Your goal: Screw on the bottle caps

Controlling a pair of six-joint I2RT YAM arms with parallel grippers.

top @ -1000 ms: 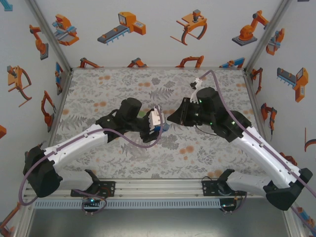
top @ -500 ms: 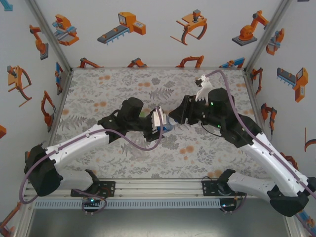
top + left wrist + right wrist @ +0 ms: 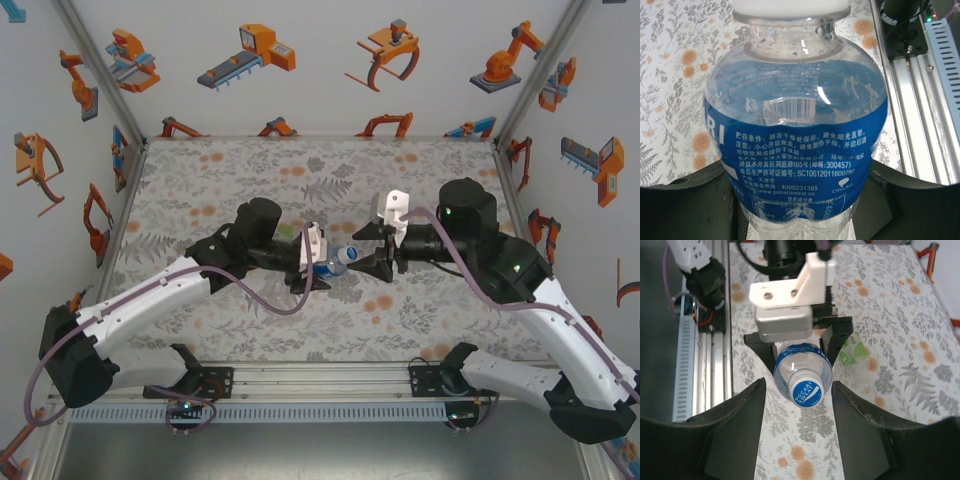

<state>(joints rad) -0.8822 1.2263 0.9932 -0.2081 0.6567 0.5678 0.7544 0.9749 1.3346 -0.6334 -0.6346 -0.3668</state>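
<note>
Tabletop (image 3: 200,180), centre: one bottle (image 3: 335,263) held clear of the surface, lying sideways, its body clamped between the jaws of the left gripper (image 3: 320,264) on its left. Cap (image 3: 347,255) on the neck, pointing right, set between the spread jaws of the right gripper (image 3: 366,262), touching neither. Behind the left gripper, on the tabletop: a second bottle (image 3: 854,349), mostly hidden. Near edge: rail (image 3: 320,381) carrying both arm bases.
</note>
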